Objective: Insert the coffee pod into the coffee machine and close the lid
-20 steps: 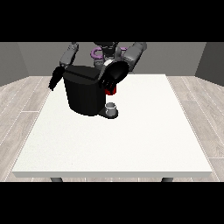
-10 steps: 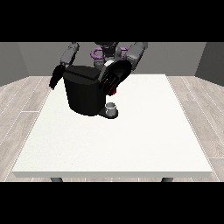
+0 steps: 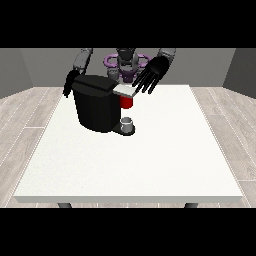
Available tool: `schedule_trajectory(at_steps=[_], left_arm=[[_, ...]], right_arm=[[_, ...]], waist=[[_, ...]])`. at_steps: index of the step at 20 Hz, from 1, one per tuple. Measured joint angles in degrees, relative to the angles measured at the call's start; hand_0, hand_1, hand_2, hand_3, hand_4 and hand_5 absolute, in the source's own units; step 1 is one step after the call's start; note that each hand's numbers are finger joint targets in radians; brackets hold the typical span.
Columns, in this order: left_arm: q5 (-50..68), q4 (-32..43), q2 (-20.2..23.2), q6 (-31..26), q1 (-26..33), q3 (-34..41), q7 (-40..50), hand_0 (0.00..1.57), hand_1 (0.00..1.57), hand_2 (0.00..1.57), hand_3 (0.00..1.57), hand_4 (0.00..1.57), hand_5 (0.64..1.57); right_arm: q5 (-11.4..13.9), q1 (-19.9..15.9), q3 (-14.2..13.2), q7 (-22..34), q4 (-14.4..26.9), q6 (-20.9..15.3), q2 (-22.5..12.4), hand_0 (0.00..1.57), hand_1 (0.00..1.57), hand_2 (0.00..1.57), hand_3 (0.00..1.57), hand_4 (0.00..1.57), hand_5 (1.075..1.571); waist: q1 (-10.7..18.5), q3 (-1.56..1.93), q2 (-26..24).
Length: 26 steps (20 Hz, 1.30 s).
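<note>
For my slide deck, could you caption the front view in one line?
Open hand at the view's right spreads beside the black coffee machine's grey lid on the white table.

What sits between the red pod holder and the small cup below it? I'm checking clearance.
In the front view, nothing: an open gap separates the red pod holder from the cup on the coffee machine.

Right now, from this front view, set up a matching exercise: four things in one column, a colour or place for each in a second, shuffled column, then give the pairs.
Things:
1. coffee machine
2. coffee pod
3. cup
4. hand at the view's right

Descriptions:
A. red, under the machine's grey lid
B. fingers spread, at the lid's edge
C. black body on the white table
D. grey, on the machine's base

Pairs: 1-C, 2-A, 3-D, 4-B
</note>
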Motion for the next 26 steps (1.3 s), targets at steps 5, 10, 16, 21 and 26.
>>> schedule_trajectory(at_steps=[5,10,16,21,26], left_arm=[[7.28,-0.29,-5.61,-0.33,5.89,5.14,-1.31,0.0,0.0,0.0,0.0,0.37,1.571],[18.74,0.7,-14.28,-1.08,14.62,13.49,-3.66,0.0,0.0,0.0,0.0,0.07,1.571],[25.46,2.0,-20.27,-2.77,24.81,17.73,-5.44,0.0,0.0,0.0,0.0,0.37,1.571],[27.28,0.99,-22.46,-4.03,31.09,17.55,-5.25,0.0,0.0,0.0,0.0,0.42,1.571],[31.51,-3.32,-23.8,-4.84,33.81,15.05,-2.35,0.0,0.0,0.0,0.0,0.37,1.571]], right_arm=[[-0.55,5.64,-0.2,-1.21,0.62,0.62,0.02,0.0,0.0,0.0,0.0,0.0,1.571],[-2.47,9.39,-1.59,-2.06,0.39,1.29,0.07,0.0,0.0,0.0,0.0,0.0,1.571],[-5.06,10.21,-0.86,-1.52,-2.7,5.56,-0.35,0.0,0.0,0.0,0.0,0.0,1.571],[-4.84,8.87,0.41,0.42,-5.2,8.51,-2.55,0.0,0.0,0.0,0.0,0.25,1.571],[-4.78,6.0,-0.85,1.42,-4.27,9.8,-5.04,0.0,0.0,0.0,0.0,0.0,1.571]], waist=[[3.08,-0.09,-7.37],[8.5,-0.16,-15.47],[13.78,-0.1,-23.89],[17.04,-0.07,-27.45],[19.94,-0.04,-27.65]])
